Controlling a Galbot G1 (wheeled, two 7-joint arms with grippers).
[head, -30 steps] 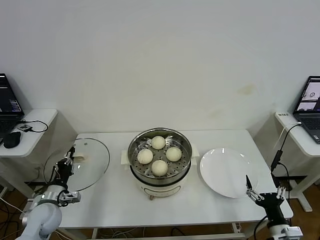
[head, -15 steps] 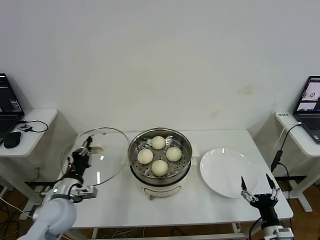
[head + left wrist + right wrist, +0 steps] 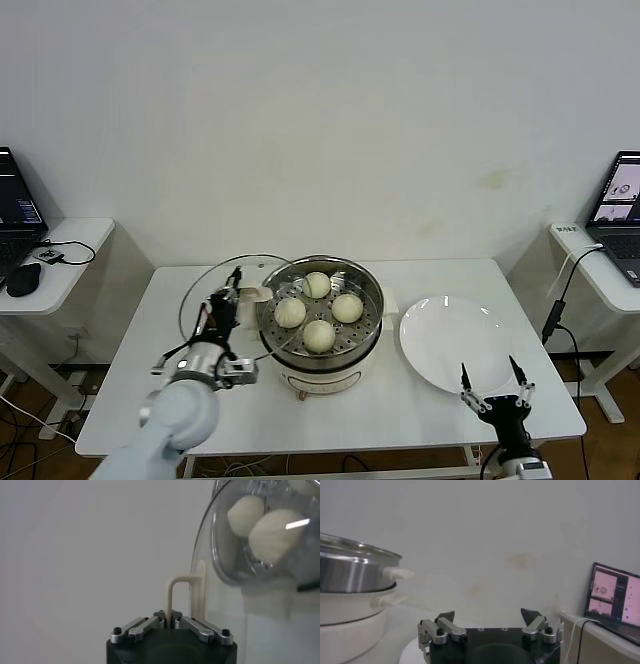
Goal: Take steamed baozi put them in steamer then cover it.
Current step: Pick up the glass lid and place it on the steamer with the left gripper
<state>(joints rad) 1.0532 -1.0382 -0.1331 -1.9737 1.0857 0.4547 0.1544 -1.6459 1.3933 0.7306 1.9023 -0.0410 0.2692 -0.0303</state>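
The steamer [image 3: 322, 362] stands mid-table with four cream-white baozi [image 3: 319, 335] on its perforated tray. My left gripper [image 3: 226, 303] is shut on the cream bar handle [image 3: 186, 596] of the glass cover [image 3: 250, 270]. It holds the cover roughly level, partly over the steamer, with its right rim past the pot's left rim. In the left wrist view my gripper [image 3: 169, 617] pinches the handle, and baozi [image 3: 275, 535] show through the glass [image 3: 225, 600]. My right gripper [image 3: 492, 385] is open and empty at the table's front right. It also shows open in the right wrist view [image 3: 489, 616], with the steamer [image 3: 355, 575] off to one side.
A flat white plate [image 3: 455, 345] lies right of the steamer, just behind my right gripper. Side tables with laptops stand at the far left [image 3: 15, 200] and far right [image 3: 620, 200]. A black mouse [image 3: 22, 278] lies on the left one.
My left arm has carried the cover from the table's left edge rightward over the steamer's left rim. My right gripper has drifted left and lower along the front edge.
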